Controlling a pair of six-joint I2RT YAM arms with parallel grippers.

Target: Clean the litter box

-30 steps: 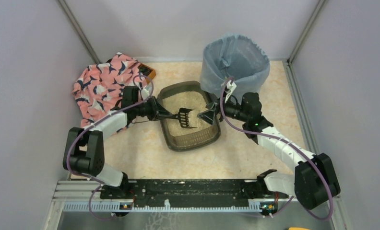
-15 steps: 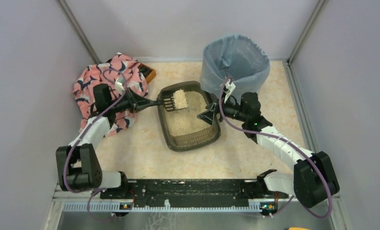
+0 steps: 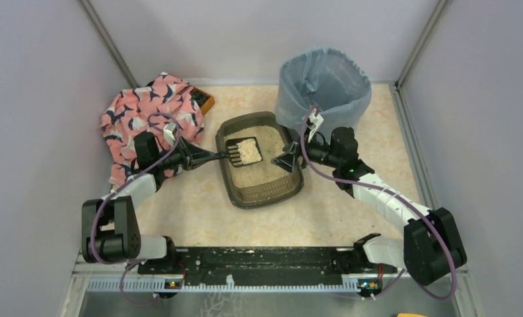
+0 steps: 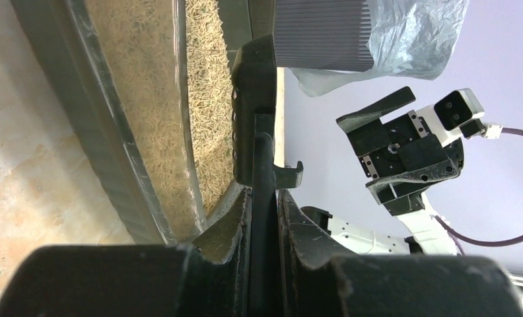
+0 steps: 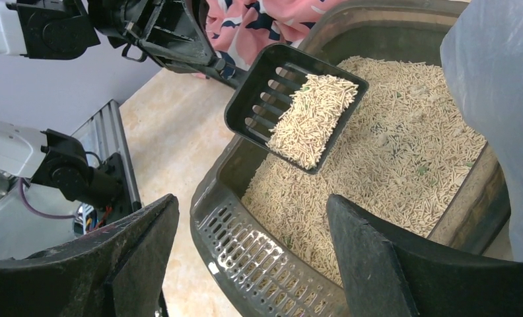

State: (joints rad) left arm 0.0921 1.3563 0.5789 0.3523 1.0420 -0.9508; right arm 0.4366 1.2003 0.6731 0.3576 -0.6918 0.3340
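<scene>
The litter box (image 3: pixel 262 191), a dark tray of beige pellets, lies mid-table. My left gripper (image 3: pixel 203 156) is shut on the handle of the black slotted scoop (image 3: pixel 244 150). It holds the scoop level over the box's left part, with a heap of pellets on it. In the left wrist view the jaws (image 4: pixel 264 198) clamp the handle edge-on beside the box wall (image 4: pixel 107 172). My right gripper (image 3: pixel 286 160) is open and empty at the box's right rim. In the right wrist view its jaws (image 5: pixel 251 205) stand wide on either side of the slotted rim (image 5: pixel 245 244), with the loaded scoop (image 5: pixel 259 99) beyond.
The round bin with the blue-grey liner (image 3: pixel 323 92) stands just behind the box's right corner, close to my right wrist (image 5: pixel 496 99). A pink patterned cloth (image 3: pixel 150 119) lies bunched at the back left beside my left arm. Walls enclose the table on three sides.
My left gripper drew the scoop out of the pellets toward the box's left side and raised it with a load, then brought it slightly back and level. The right arm has not moved.
</scene>
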